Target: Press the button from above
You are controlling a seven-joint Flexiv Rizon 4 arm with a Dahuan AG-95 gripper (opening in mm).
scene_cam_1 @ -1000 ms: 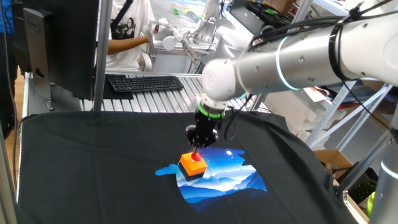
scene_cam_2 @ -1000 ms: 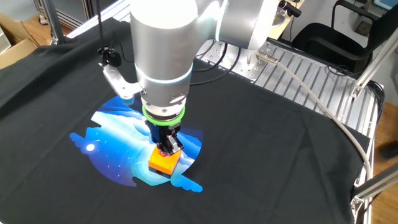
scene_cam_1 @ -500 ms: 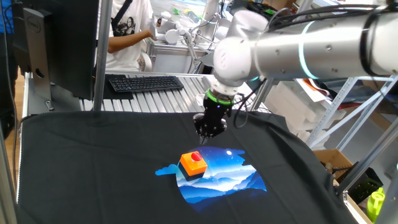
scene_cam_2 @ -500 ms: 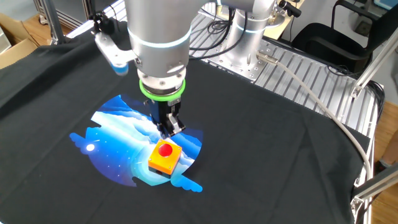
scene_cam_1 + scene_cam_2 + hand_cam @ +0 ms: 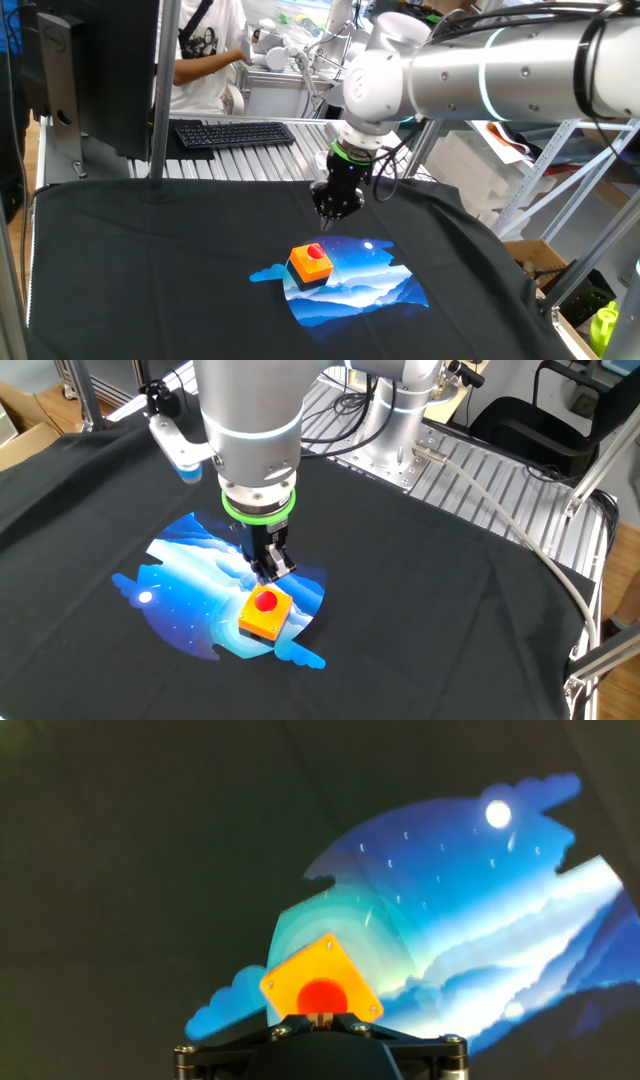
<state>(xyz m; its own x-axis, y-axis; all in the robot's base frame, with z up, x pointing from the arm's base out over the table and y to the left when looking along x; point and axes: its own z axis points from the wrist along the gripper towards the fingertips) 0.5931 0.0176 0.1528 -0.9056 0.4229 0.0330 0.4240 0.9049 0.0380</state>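
Observation:
The button (image 5: pixel 315 253) is a red dome on a small orange box. It stands on a blue printed picture (image 5: pixel 350 285) on the black cloth. It also shows in the other fixed view (image 5: pixel 265 600) and low in the hand view (image 5: pixel 321 996). My gripper (image 5: pixel 331 213) hangs a short way above the button, pointing down, apart from it. In the other fixed view the gripper (image 5: pixel 272 572) is just above and behind the dome. In the hand view the gripper (image 5: pixel 320 1017) shows its two tips touching each other, empty.
The black cloth (image 5: pixel 450 590) covers the table. Behind it are a keyboard (image 5: pixel 232 133), a dark monitor (image 5: pixel 100 70) and a person (image 5: pixel 205 50). A metal slatted surface (image 5: pixel 480 470) and the arm's base lie at the far side. A cardboard box (image 5: pixel 530 262) stands at the right.
A second ago the fingertips were down on the red dome. The gripper has lifted straight up off the button, and has barely moved in the last half second.

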